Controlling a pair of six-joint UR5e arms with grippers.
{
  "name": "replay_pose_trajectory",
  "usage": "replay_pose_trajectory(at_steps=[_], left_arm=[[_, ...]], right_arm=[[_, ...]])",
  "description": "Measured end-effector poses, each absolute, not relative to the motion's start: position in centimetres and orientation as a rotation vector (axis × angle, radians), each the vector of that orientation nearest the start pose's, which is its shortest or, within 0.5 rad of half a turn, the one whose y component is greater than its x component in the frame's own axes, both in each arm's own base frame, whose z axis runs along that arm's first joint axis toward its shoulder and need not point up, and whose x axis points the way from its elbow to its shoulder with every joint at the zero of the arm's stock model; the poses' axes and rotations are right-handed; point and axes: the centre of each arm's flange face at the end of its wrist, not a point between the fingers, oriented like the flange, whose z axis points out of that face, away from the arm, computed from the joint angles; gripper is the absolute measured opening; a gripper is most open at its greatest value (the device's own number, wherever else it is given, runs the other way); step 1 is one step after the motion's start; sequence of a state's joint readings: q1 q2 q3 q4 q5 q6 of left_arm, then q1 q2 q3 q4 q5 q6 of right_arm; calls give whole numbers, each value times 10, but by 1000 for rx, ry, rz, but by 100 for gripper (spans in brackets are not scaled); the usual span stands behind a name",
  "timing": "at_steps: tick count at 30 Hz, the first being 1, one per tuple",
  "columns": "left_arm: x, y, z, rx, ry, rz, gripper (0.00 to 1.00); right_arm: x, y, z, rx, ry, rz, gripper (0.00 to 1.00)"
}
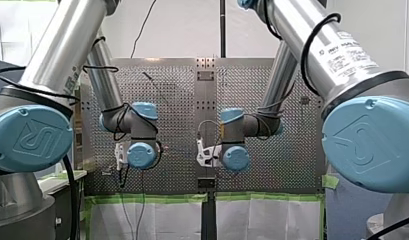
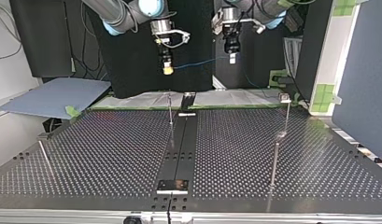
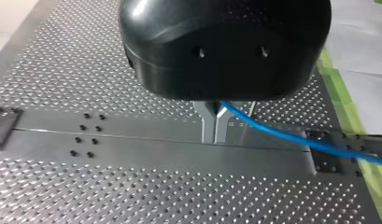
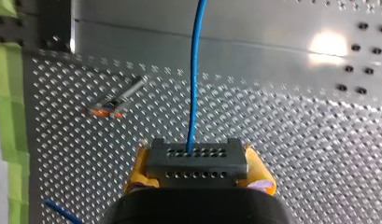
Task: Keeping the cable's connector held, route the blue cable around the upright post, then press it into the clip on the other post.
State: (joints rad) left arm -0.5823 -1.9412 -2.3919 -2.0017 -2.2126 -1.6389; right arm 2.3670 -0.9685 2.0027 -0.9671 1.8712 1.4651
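My right gripper's (image 4: 198,173) fingers, faced with yellow pads (image 4: 138,169), are clamped on the grey connector (image 4: 196,156). The blue cable (image 4: 193,84) runs straight out ahead of it. My left gripper's (image 3: 215,125) metal fingers (image 3: 207,122) are pinched together on the cable further along, and it leaves them sideways toward the taped edge of the desk. In the top view both grippers hang well above the desk (image 2: 109,154). The cable spans the gap between them in a shallow line, touching nothing below.

By my reading the routing has not begun, and this is the set-up, with the connector and a point along the cable held in the air. The post (image 2: 170,108) with the orange-tipped clip stands just beside the central rail (image 2: 184,144), roughly below my right gripper. The second post (image 2: 287,114), at the top view's right, is the thin upright one to route around.

The next move calls for lowering the span to post height and sweeping it around the thin post with the connector held firm. My left gripper should manage the slack so the cable wraps the post and does not ride over its top.

The desk is a dark perforated plate, glossy enough to mirror the posts. Green tape (image 2: 132,108) and white sheets (image 2: 146,99) edge its far side. Beyond hang a black backdrop (image 2: 128,60) and, at the top view's left, a blue board (image 2: 53,95).
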Motion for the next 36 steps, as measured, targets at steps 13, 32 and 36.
replay_pose_trajectory(at_steps=[13,32,36], left_arm=[[271,-260,130,-99,1609,10,0],[321,-267,242,-245,1463,-119,0],[332,-260,271,-286,1422,-110,0]], right_arm=[[466,-310,148,1614,-843,1536,0],[508,-321,299,1572,-688,1808,0],[514,-324,314,1581,-686,1832,0]])
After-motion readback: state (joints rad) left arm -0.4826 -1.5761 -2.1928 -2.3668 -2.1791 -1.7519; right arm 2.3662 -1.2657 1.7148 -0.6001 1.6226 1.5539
